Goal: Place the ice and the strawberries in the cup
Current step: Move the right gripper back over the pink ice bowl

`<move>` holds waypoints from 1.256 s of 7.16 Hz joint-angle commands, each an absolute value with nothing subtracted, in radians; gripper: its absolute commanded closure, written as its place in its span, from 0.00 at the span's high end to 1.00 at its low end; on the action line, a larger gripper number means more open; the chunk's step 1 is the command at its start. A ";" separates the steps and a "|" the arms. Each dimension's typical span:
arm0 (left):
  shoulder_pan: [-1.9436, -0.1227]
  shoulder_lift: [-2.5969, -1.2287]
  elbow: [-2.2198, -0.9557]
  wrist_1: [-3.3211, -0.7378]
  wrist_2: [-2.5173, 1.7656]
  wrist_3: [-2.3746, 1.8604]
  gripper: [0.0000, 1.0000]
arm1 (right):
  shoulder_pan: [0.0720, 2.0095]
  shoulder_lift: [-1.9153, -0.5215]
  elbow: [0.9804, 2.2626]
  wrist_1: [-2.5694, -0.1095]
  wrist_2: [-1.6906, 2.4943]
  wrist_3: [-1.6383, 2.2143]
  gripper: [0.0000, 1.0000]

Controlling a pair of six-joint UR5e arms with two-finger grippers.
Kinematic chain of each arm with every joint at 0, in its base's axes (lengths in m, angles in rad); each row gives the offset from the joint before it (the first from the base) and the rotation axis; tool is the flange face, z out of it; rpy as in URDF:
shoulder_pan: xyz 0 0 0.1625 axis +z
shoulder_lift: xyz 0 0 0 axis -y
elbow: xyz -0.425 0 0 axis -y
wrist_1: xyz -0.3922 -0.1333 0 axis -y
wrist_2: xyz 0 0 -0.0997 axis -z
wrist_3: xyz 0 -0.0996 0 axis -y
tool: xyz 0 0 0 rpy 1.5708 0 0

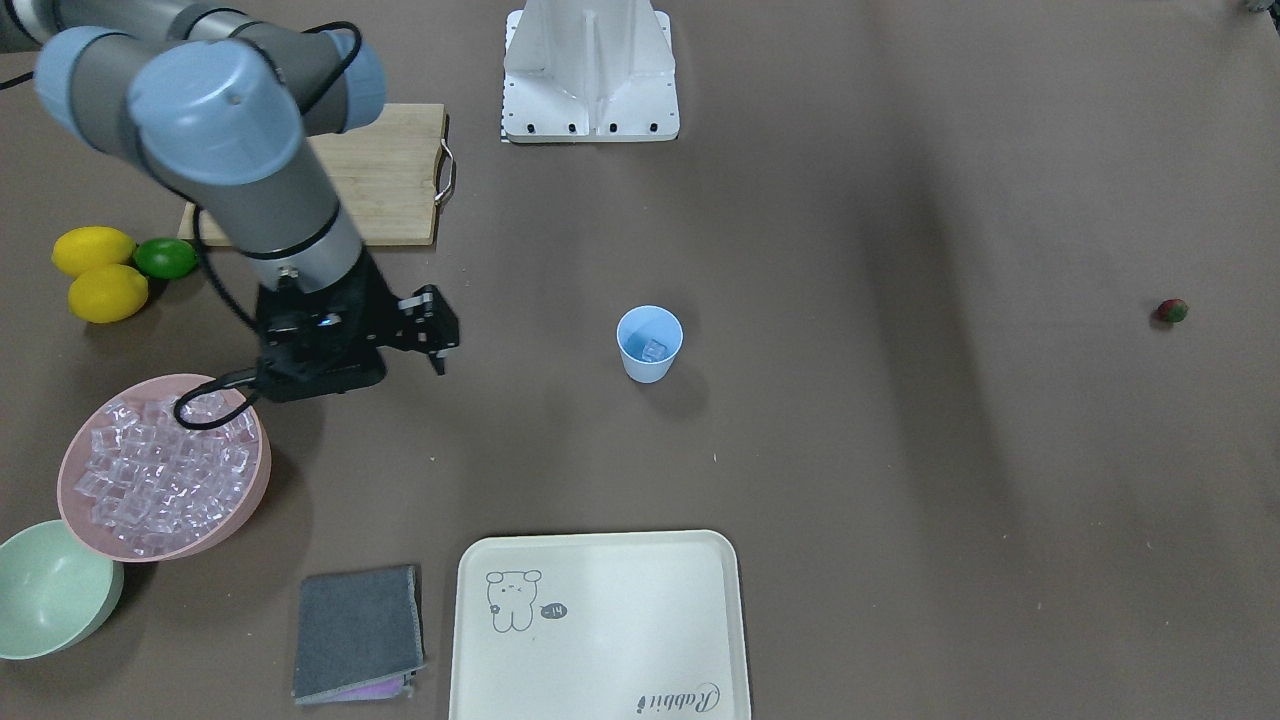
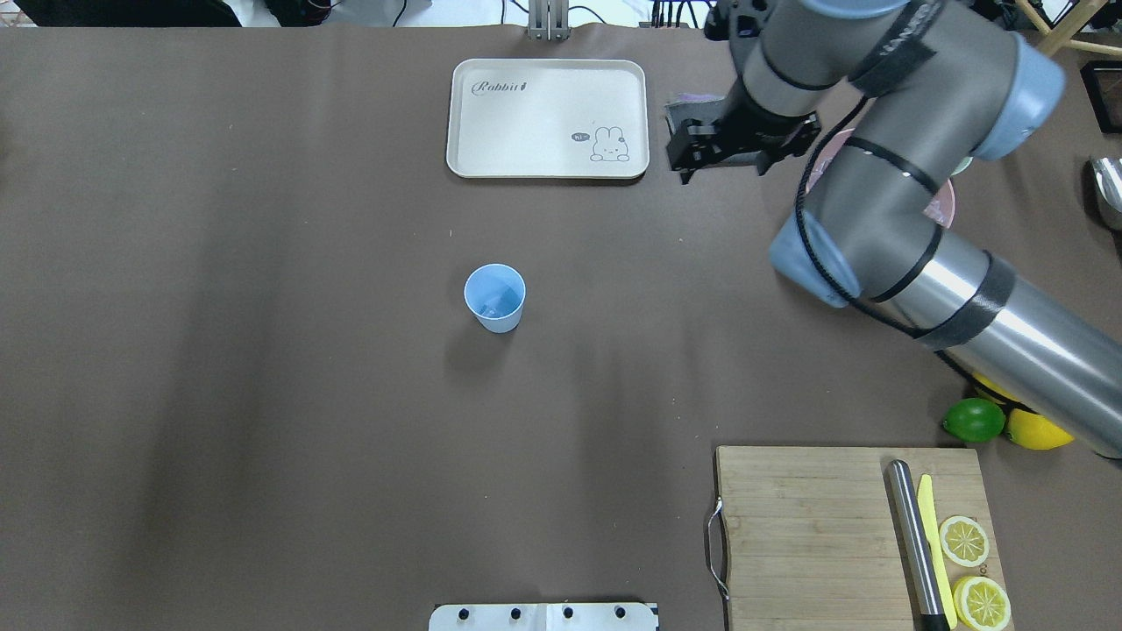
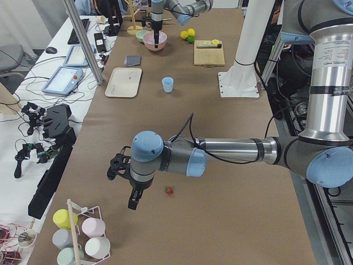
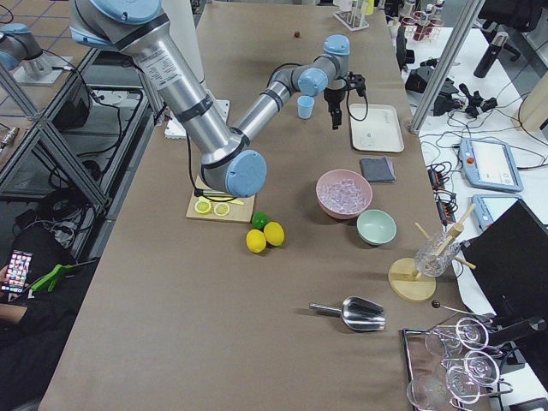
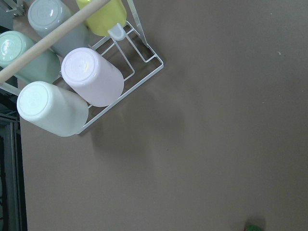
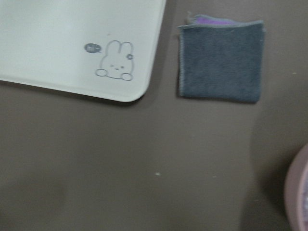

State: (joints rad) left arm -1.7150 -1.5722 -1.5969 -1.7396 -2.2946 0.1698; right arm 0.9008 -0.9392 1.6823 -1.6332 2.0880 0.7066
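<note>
Overhead, the right gripper [image 2: 724, 173] looks spread; the strawberry [image 1: 1172, 311], unseen there, shows front-facing, well apart from the cup [image 1: 649, 345].

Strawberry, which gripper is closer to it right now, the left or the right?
Left. The left gripper hangs high above the table, off to one side of the strawberry. The right gripper is far off, past the cup, by the pink bowl of ice.

From the upper left of the front view the right arm reaches in, wrist bent downward, and the right gripper [image 1: 437, 352] hangs above the desk, its finger spacing unclear. Low in the left-end view, the left arm stretches level, its left gripper [image 3: 134, 200] pointing down, its state unreadable.
</note>
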 commanded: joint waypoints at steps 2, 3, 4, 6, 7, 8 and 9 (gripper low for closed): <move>-1.715 -1.572 -1.614 -1.740 -2.295 0.169 0.98 | 1.063 -1.049 1.657 -1.652 2.106 0.270 0.98; -1.715 -1.572 -1.614 -1.740 -2.295 0.169 0.98 | 1.090 -1.064 1.619 -1.652 2.092 0.170 0.94; -1.715 -1.571 -1.614 -1.740 -2.295 0.170 0.98 | 1.109 -1.077 1.583 -1.651 2.065 0.096 0.93; -1.715 -1.569 -1.614 -1.740 -2.295 0.170 0.98 | 1.103 -1.091 1.553 -1.649 2.045 0.046 0.72; -1.715 -1.569 -1.612 -1.740 -2.295 0.170 0.98 | 1.097 -1.116 1.560 -1.649 2.045 0.046 0.68; -1.715 -1.572 -1.612 -1.738 -2.295 0.169 0.98 | 1.079 -1.138 1.560 -1.646 2.045 0.045 0.67; -1.715 -1.578 -1.611 -1.738 -2.295 0.169 0.98 | 1.060 -1.149 1.557 -1.649 2.046 0.044 0.59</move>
